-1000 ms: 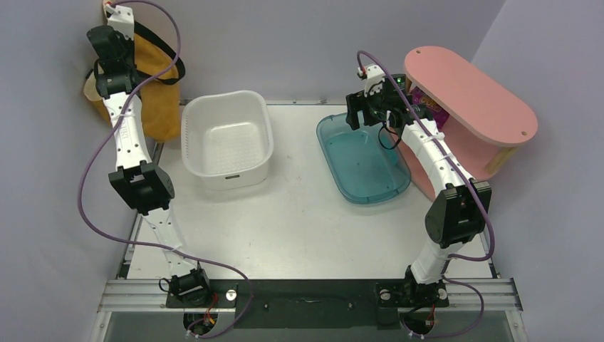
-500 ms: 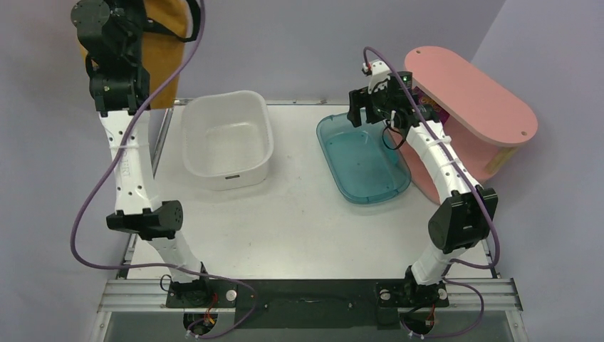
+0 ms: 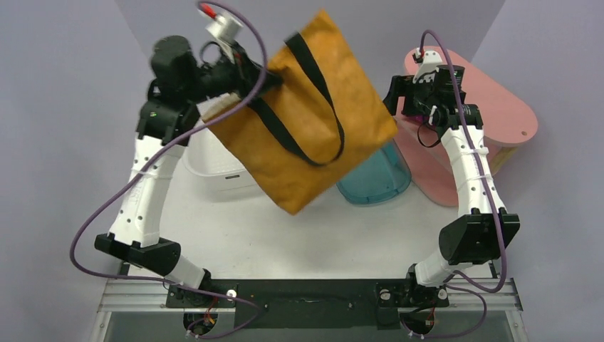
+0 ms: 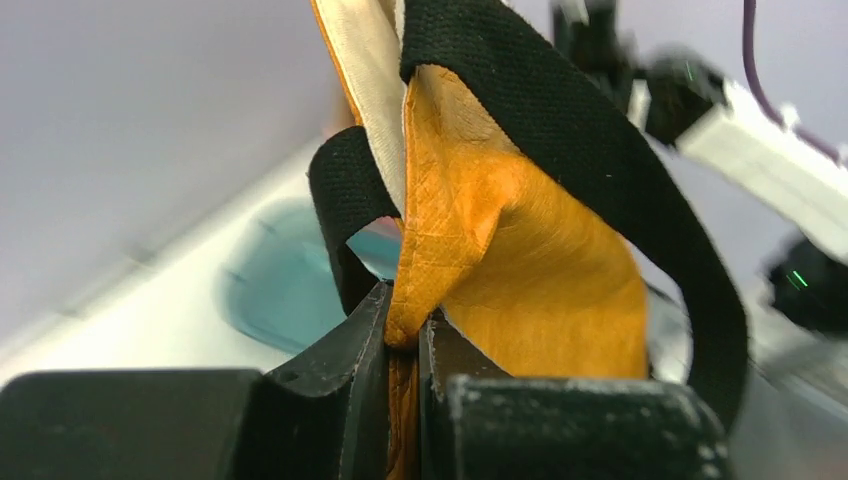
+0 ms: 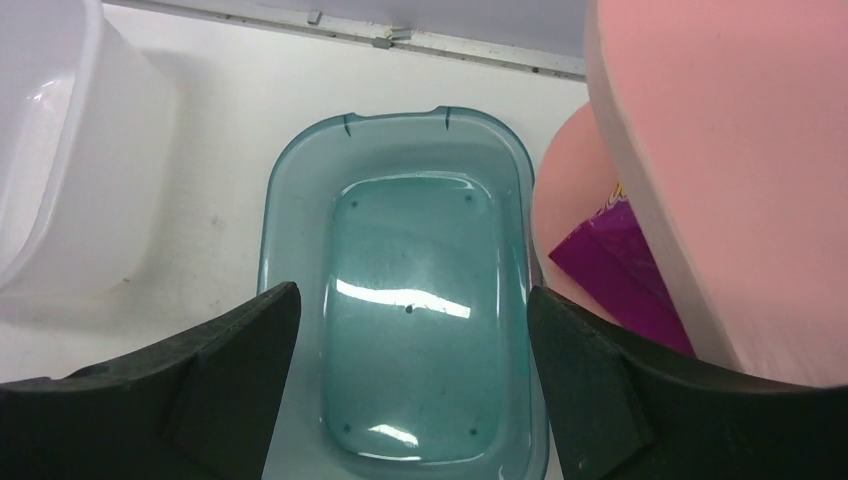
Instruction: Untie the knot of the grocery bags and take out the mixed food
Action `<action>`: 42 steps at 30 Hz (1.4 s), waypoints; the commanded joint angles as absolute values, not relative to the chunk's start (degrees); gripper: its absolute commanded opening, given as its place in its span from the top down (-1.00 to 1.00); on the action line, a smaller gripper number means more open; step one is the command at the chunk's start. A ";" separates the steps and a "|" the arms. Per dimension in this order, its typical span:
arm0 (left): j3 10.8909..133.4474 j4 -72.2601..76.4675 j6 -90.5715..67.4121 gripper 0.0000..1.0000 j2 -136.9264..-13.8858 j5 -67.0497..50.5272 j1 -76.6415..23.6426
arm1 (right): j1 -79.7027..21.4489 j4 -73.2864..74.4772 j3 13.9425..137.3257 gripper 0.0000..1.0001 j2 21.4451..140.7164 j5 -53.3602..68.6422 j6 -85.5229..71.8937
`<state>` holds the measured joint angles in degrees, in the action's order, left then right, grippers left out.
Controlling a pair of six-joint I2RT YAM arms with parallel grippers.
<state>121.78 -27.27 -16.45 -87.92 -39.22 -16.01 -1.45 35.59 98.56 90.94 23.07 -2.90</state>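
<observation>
Mustard-brown canvas, creased and soft, makes up the tote. It hangs in the air over the middle of the table, tilted on a diagonal with one corner pointing down toward the near side. At its upper left the left gripper is pinched tight on a fold of the rim, and a cream lining shows above the pinch. Black straps run across the tote's face and loop down loosely.

Below the tote, a white tub sits on the left, mostly hidden by the cloth. A teal tub sits to the right, with only its near end visible past the tote from above. The right gripper is poised over the teal tub, fingers spread wide and clear of everything. Just right of it stands a pink shelf with a purple packet tucked under its top.

The table is plain white, with a black rail along its near edge, and pale lilac-grey walls close it in.
</observation>
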 commanded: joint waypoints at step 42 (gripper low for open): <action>101.29 -59.96 41.09 1.00 -78.51 -44.38 -25.12 | -4.71 37.98 93.04 -0.59 87.70 32.16 0.57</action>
